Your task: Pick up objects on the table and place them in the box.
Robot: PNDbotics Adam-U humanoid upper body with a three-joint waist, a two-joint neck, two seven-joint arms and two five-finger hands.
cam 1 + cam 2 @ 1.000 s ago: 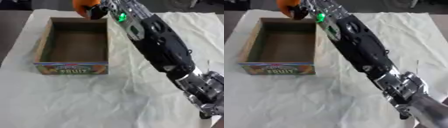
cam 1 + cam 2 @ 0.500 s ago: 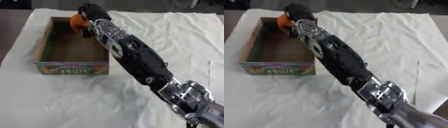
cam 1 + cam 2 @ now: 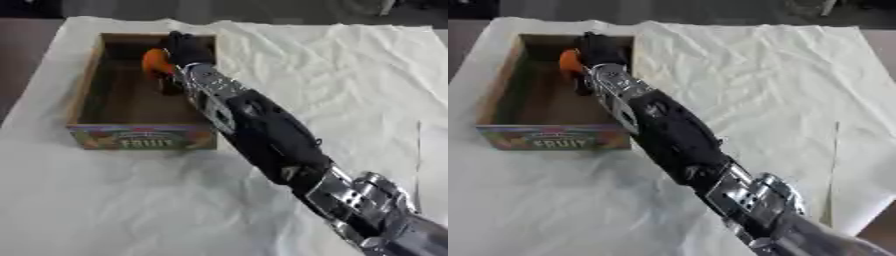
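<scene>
The right hand [image 3: 185, 46] sits in the upper left of the frame, over the far end of the cardboard box [image 3: 85, 95], its fingers curled round an orange round object [image 3: 156, 62] that shows at the hand's left side. The object is inside the outline of the box, near the middle of its far wall, and appears to be just above or at the box floor; whether it touches the floor cannot be told. The black forearm with its silver wrist joint runs from the lower right corner of the frame diagonally up to the box, crossing the box's right wall.

Compared with a second ago, the hand has come down and toward the camera: then it held the orange object at the top edge of the frame, beyond the far wall of the box, with a green light showing on the arm. Half a second ago it was above the far wall. Now the hand and the object are lowered into the box, and the green light no longer shows. The box lies in much the same spot on the white cloth [image 3: 332, 75], which is creased and covers the table.

The near wall of the box carries a coloured printed panel with the word "FRUIT" [image 3: 559, 143] in pale capitals; a line of smaller writing above it cannot be read.

The left hand shows in neither view.
</scene>
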